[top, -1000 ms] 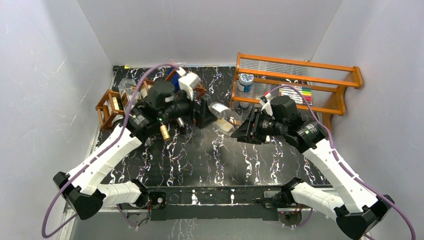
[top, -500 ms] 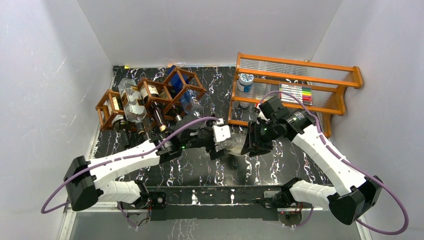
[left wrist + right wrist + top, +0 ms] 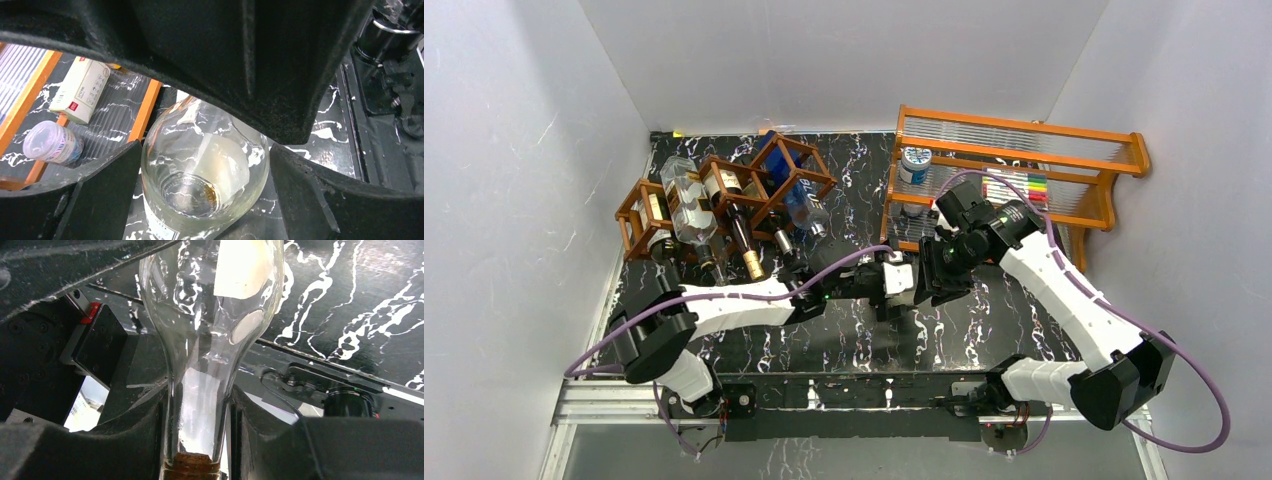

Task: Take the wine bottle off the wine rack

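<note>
Clear of the dark reddish-brown lattice wine rack (image 3: 724, 195), the clear glass wine bottle (image 3: 200, 185) hangs over the black marbled table (image 3: 984, 330), left gripper (image 3: 204, 150) closing around its body, right gripper (image 3: 197, 410) pinching its neck. Removal looks done; handing it over to the left gripper likely comes next.

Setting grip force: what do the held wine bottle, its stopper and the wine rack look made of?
The wine bottle looks like clear glossy glass; the marbled tabletop shows through. Its stopper seems cork, tan and grainy. The wine rack appears stained wood, reddish-brown slats.

wine rack (image 3: 818, 166) left, orange shelf (image 3: 1024, 126) right, gap between
</note>
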